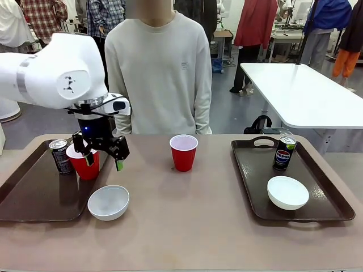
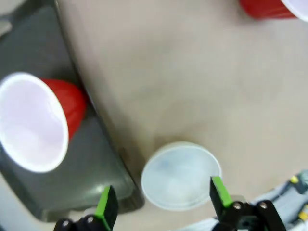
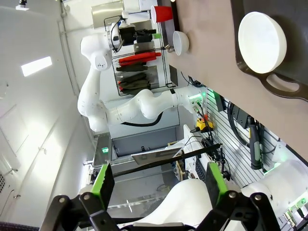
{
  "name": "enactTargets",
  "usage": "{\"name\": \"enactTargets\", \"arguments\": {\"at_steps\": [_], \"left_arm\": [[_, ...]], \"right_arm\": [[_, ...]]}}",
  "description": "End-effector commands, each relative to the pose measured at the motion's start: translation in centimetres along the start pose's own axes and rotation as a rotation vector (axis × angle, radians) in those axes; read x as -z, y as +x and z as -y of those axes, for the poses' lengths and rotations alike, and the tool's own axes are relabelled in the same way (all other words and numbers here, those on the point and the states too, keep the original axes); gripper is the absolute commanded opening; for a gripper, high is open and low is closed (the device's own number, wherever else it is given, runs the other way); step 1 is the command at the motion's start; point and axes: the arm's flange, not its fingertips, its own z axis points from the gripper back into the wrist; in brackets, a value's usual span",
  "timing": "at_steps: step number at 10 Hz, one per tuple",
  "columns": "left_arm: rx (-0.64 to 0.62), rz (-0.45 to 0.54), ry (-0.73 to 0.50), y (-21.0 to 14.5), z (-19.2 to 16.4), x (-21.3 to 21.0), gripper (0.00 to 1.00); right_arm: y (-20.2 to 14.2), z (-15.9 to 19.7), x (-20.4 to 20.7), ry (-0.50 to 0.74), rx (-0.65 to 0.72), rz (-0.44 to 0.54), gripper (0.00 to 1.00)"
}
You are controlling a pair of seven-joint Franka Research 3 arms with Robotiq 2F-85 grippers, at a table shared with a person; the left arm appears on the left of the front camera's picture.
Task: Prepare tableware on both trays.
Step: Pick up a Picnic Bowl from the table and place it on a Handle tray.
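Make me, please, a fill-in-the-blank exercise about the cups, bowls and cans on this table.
1. The Pepsi can stands on the ____ tray.
2. The bowl beside the left tray rests on the ____.
3. Between the two trays stands one red ____.
4. The left gripper hangs with its jaws ____.

Missing words: right; table; cup; open.

Left tray (image 1: 34,198) with cup (image 1: 83,170), bowl (image 1: 108,202) beside
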Motion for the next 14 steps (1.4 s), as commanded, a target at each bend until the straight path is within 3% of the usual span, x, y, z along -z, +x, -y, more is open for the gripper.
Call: {"name": "enactTargets", "arguments": {"at_steps": [1, 5, 9, 14], "left_arm": [[0.107, 0.079, 0.07, 0.0, 0.1, 1.0, 1.0], [0.322, 0.097, -0.078, -1.1, 0.3, 4.6, 1.0], [0.455, 0.16, -0.016, -1.0, 0.5, 6.3, 1.0], [0.516, 0.076, -0.01, -1.0, 0.6, 7.3, 1.0]], "right_arm": [[-0.5, 0.0, -0.3, -0.001, -0.01, -0.01, 1.0], [-0.5, 0.0, -0.3, -0.001, -0.01, -0.01, 1.0], [-0.5, 0.0, -0.3, -0.001, -0.01, -0.01, 1.0], [-0.5, 0.0, -0.3, -0.001, -0.01, -0.01, 1.0]]}}
